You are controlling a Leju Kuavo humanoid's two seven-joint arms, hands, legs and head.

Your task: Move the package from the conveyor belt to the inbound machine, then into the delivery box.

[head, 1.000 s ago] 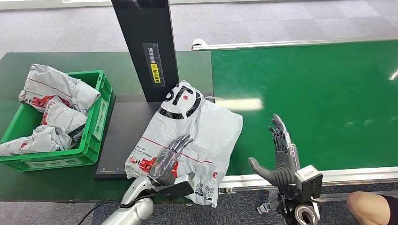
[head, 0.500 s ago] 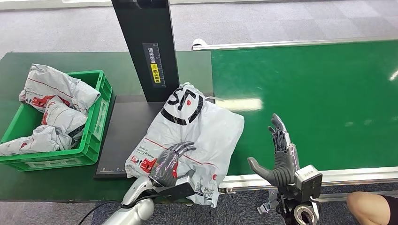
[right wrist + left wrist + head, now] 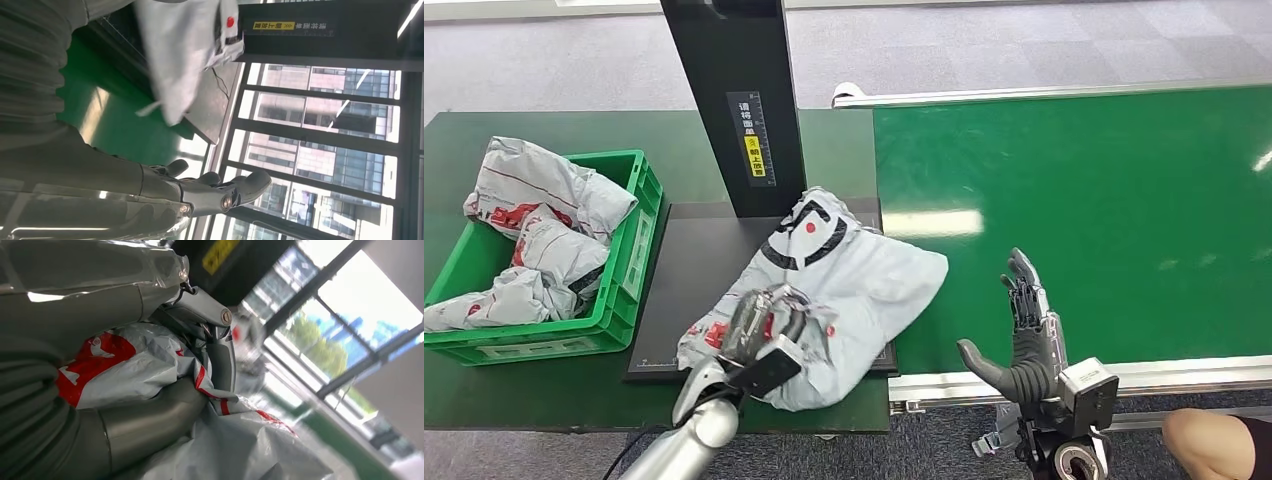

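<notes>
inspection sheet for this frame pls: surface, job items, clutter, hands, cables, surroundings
Surface: dark platform of the inbound machine beside the green belt.
Job's things: package lies on the platform, one corner over the belt; near end bunched up. Green box holds other bags.
Clutter: nothing seen.
Hands: left hand grips the package's near end; right hand open, holding nothing, at the belt's near edge.
Cables: black cable below the left arm.
Surroundings: black post with a yellow label; grey carpet; a person's knee at lower right.
</notes>
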